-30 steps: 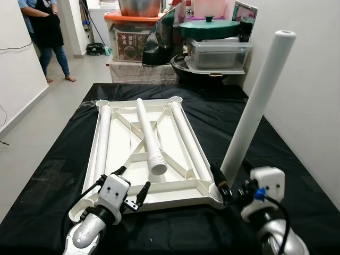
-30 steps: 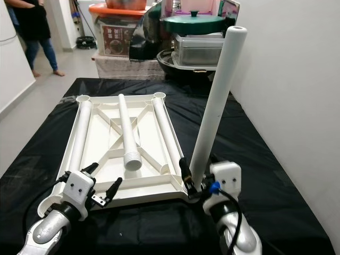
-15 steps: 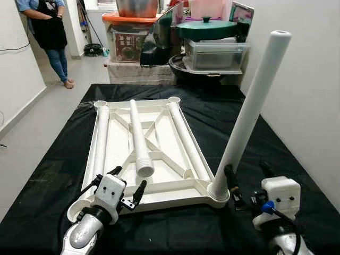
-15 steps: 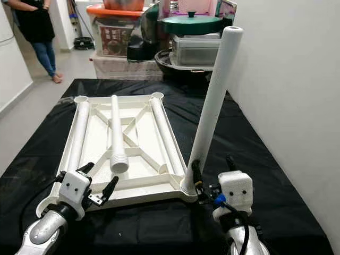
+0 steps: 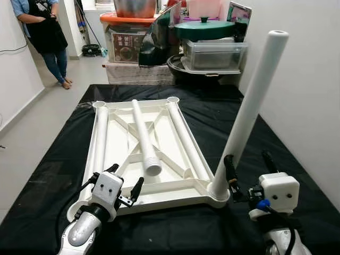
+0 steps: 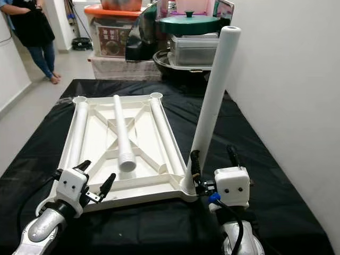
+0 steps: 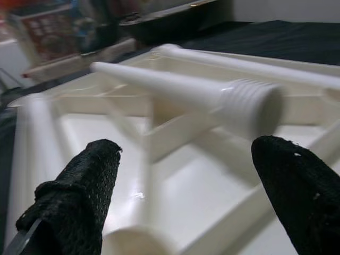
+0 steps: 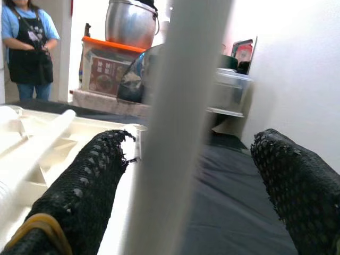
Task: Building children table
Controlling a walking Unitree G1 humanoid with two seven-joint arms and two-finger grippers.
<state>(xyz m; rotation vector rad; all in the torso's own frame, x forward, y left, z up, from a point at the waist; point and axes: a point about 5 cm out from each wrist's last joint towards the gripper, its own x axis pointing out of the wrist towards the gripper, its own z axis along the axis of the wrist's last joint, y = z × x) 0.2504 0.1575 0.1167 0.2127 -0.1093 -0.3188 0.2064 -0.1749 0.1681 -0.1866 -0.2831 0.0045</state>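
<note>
The white children's table top (image 5: 119, 139) lies upside down on the black cloth. One white leg (image 5: 249, 109) stands upright in its near right corner socket. A loose leg (image 5: 143, 137) lies slantwise across the middle, its threaded end (image 7: 249, 109) nearest me. Two more legs lie along the left side (image 5: 100, 139) and the right side (image 5: 182, 137). My right gripper (image 5: 248, 163) is open by the upright leg's base, which passes between its fingers (image 8: 85, 186) close to the inner one. At the near left rim, my left gripper (image 5: 125, 179) is open and holds nothing.
The black cloth (image 5: 276, 133) covers the work table, with a white wall (image 5: 313, 106) close on the right. Storage boxes, pots and lids (image 5: 207, 42) crowd the far end. A person (image 5: 45, 32) stands on the floor at the far left.
My right gripper has drawn back from the upright leg's base and stands wider. The loose middle leg's threaded end swung left, then partly back right. The left gripper has also moved a short way.
</note>
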